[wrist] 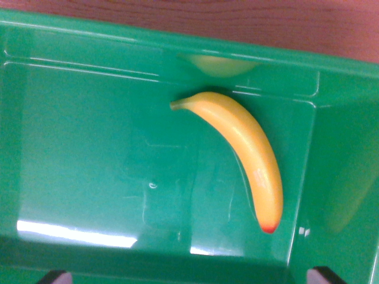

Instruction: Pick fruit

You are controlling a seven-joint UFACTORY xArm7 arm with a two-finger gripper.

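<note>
My gripper hangs spread wide above the green bin, holding nothing, fingertips just showing at the bottom edge, because the banana lies flat inside the bin toward its far wall, straddle-ready.

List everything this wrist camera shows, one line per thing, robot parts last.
banana: one, yellow with a red tip and greenish stem, lying on the bin floor, right of centre.
bin: one, glossy green plastic, filling most of the view; a yellowish reflection shows on its far wall.
table: one, reddish-brown wood grain, strip along the top edge beyond the bin.
gripper: two dark fingertips just visible at the bottom edge, one at each side, spread wide apart, holding nothing.
</note>
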